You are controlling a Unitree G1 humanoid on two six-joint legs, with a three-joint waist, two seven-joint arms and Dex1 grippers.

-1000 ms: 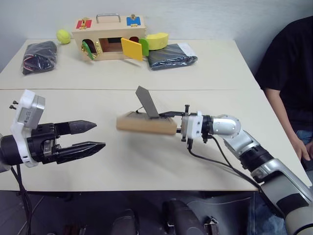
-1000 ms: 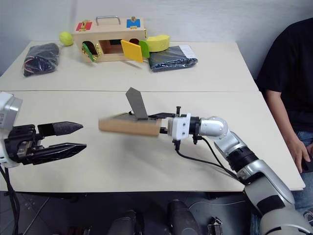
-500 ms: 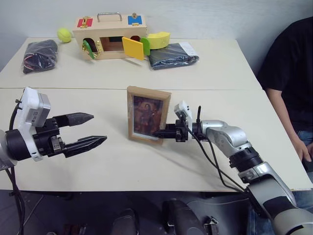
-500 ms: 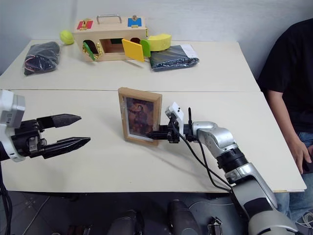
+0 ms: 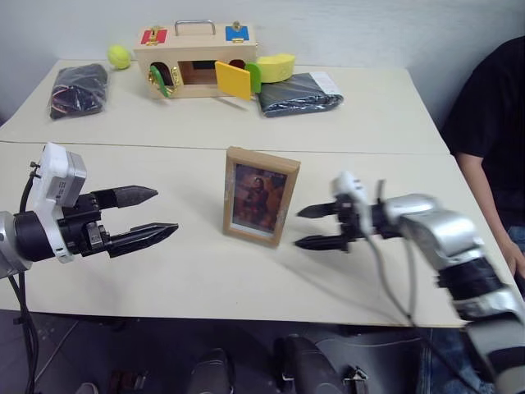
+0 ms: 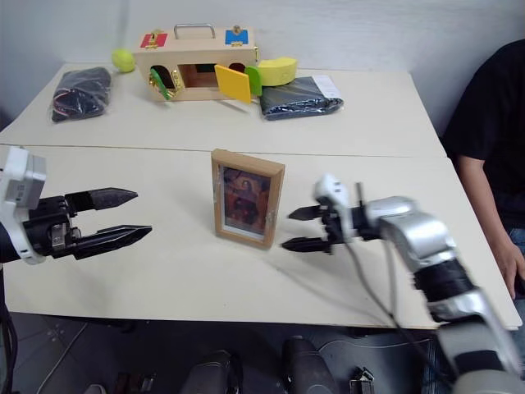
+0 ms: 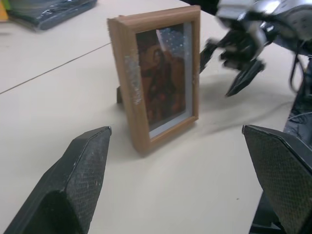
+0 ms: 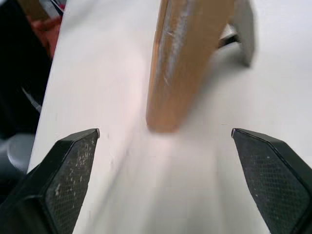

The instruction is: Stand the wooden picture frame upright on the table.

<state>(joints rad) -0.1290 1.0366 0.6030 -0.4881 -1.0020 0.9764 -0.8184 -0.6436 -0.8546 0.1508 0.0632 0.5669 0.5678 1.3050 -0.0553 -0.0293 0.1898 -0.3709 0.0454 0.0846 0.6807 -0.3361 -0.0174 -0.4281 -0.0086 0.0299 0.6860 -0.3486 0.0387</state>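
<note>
The frame stands upright on the desk, just in front of the seam, between the two grippers and touched by neither. The right gripper sits just beside the frame's right edge, its fingers spread apart and pointing at it with a gap between. The left gripper hovers well apart on the other side, fingers wide apart, also aimed at the frame. The frame is light wood, leaning slightly back on its fold-out stand, with a reddish portrait facing the robot.
</note>
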